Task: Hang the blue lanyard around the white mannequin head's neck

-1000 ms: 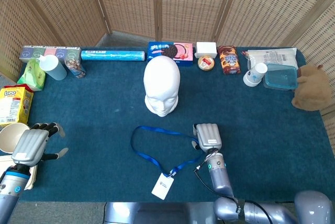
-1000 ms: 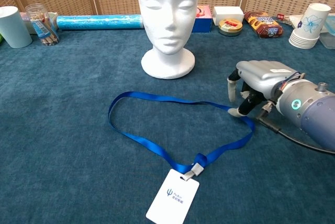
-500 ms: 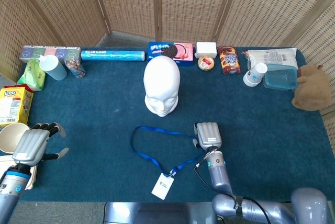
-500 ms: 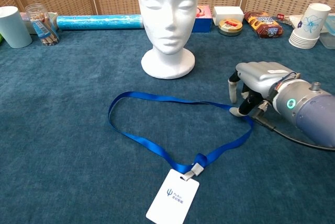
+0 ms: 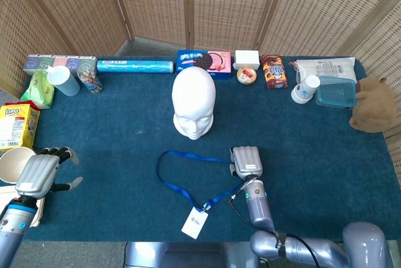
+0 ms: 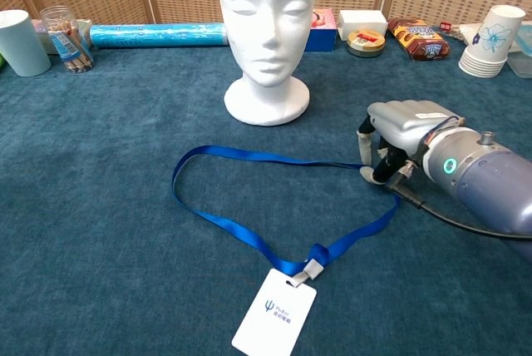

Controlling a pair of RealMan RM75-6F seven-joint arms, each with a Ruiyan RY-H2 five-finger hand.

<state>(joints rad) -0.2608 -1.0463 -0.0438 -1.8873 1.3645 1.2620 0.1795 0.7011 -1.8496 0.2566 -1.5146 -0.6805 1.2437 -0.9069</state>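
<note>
The white mannequin head (image 5: pixel 193 102) (image 6: pixel 266 15) stands upright at the table's middle. In front of it the blue lanyard (image 5: pixel 188 183) (image 6: pixel 233 227) lies flat in a loop, its white badge (image 5: pixel 195 223) (image 6: pixel 274 312) nearest the front edge. My right hand (image 5: pixel 247 161) (image 6: pixel 403 127) sits at the loop's right bend, fingers curled down onto the strap. Whether the strap is pinched does not show. My left hand (image 5: pixel 39 174) hovers at the far left front, fingers apart, holding nothing, well away from the lanyard.
Along the back edge are a blue roll (image 5: pixel 135 66), a cookie box (image 5: pixel 203 61), snack tins and stacked paper cups (image 6: pixel 490 40). A plush toy (image 5: pixel 373 105) sits at the right edge. A paper bowl (image 5: pixel 12 161) and a yellow box (image 5: pixel 15 124) lie beside my left hand.
My right hand has stayed at the strap's right bend, and that bend has hardly changed. The left hand has stayed put.
</note>
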